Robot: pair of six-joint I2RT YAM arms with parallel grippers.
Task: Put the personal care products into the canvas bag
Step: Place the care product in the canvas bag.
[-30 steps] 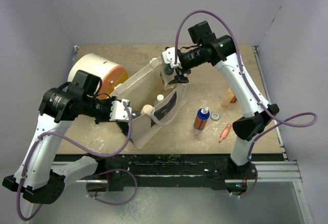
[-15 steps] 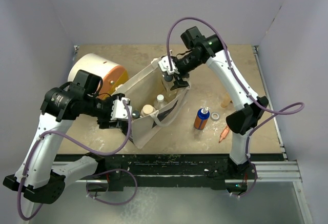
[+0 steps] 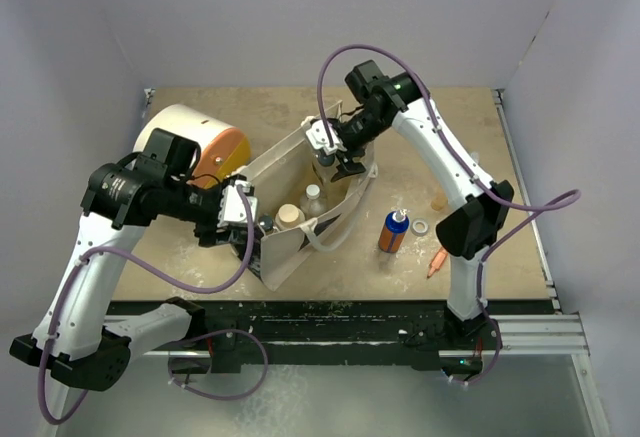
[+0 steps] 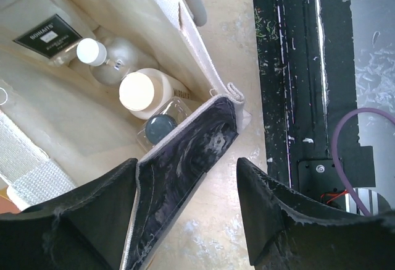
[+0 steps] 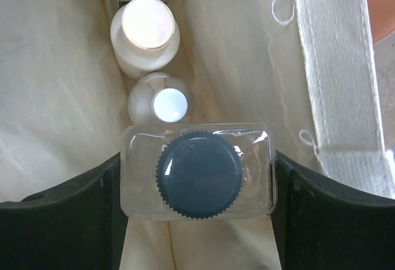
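Note:
The cream canvas bag (image 3: 290, 219) stands open at the table's middle. Over its far end my right gripper (image 3: 336, 155) is shut on a clear bottle with a black cap (image 5: 197, 174), held upright inside the bag's mouth. Below it in the bag stand a white bottle with a tan cap (image 5: 145, 32) and a small white-capped bottle (image 5: 168, 104). At the bag's near end my left gripper (image 4: 185, 171) is open. The dark printed end panel (image 4: 185, 152) lies between its fingers, against the left finger. An orange bottle with a blue top (image 3: 393, 232) stands outside, to the right.
A big white drum with an orange end (image 3: 190, 147) lies left of the bag, behind my left arm. A beige bottle (image 3: 440, 200), a small white ring (image 3: 420, 227) and a thin orange tube (image 3: 438, 259) sit right of the bag near the right arm.
My left gripper has opened and let go of the bag's near edge. The right gripper has carried the clear bottle down into the bag's mouth.

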